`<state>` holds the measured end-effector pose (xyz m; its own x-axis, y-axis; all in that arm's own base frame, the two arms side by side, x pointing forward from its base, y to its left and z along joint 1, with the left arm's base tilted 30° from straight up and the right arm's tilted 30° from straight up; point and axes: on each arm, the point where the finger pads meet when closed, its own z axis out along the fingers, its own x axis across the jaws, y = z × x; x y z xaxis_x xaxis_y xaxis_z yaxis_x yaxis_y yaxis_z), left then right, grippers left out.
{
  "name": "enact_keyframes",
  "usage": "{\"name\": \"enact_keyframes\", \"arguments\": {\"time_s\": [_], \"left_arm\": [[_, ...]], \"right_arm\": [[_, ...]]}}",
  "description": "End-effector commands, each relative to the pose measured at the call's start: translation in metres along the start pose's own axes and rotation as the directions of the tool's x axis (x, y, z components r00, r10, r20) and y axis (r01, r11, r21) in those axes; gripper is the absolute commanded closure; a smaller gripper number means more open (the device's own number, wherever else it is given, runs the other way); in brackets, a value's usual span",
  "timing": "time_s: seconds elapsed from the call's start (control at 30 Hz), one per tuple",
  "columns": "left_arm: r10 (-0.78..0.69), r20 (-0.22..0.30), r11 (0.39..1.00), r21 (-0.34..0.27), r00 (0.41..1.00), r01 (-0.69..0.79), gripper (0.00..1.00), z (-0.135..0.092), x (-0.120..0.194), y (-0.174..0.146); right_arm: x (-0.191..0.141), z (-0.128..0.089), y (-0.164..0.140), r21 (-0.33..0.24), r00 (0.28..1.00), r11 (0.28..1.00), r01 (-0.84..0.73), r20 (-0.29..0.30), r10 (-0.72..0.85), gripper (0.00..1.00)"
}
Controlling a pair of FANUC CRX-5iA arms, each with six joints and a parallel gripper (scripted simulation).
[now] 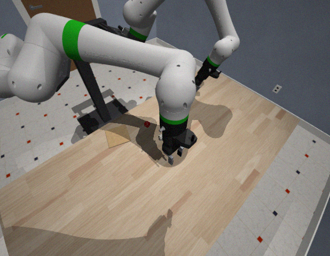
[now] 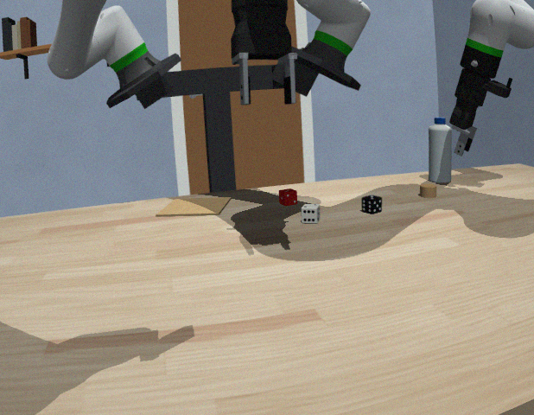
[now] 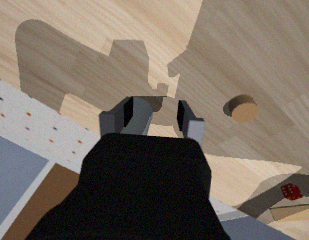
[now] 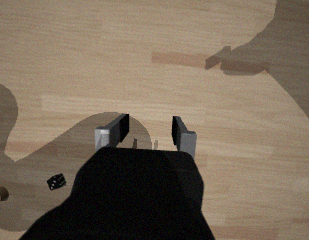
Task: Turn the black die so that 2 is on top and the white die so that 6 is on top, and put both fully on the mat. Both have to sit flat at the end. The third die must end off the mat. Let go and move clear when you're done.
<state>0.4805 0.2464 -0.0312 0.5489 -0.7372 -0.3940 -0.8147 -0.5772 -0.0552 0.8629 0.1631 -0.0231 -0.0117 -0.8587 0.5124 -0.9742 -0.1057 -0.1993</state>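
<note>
The mat lies bare near the table's far edge. The white die sits on the table off the mat, its six-pip face towards the exterior camera. The black die sits further right in the exterior view, off the mat; its top number is unclear. The red die is between mat and white die, off the mat. My right gripper is open and empty, high above the table. My left gripper is open and empty beside the bottle.
The tall grey bottle with a blue cap stands at the far right in the exterior view, close to my left gripper. A short wooden cylinder stands between the bottle and the black die.
</note>
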Motion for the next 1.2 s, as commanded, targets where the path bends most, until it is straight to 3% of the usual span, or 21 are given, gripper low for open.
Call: {"name": "enact_keyframes", "arguments": {"time_s": [0.0,0.27,0.73,0.97,1.17], "left_arm": [[-0.015,-0.002,1.0,0.001,1.0,0.015,0.0,-0.002,-0.003,-0.001],[-0.07,-0.005,0.998,-0.003,0.998,0.07,0.0,-0.005,-0.013,-0.004],[-0.29,-0.014,0.957,-0.019,0.957,0.29,0.0,-0.016,-0.057,-0.015],[-0.48,-0.017,0.877,-0.035,0.877,0.479,0.0,-0.027,-0.098,-0.02],[-0.659,-0.016,0.752,-0.052,0.752,0.657,0.0,-0.038,-0.142,-0.022]], "right_arm": [[0.0,-0.002,-0.001,0.003,1.0,1.0,0.0,0.001,0.0,0.0],[0.0,-0.002,-0.001,0.003,1.0,1.0,0.0,0.001,0.0,0.0],[0.0,-0.002,-0.001,0.003,1.0,1.0,0.0,0.001,0.0,0.0],[0.0,-0.002,-0.001,0.003,1.0,1.0,0.0,0.001,0.0,0.0],[0.0,-0.002,-0.001,0.003,1.0,1.0,0.0,0.001,0.0,0.0]]}}
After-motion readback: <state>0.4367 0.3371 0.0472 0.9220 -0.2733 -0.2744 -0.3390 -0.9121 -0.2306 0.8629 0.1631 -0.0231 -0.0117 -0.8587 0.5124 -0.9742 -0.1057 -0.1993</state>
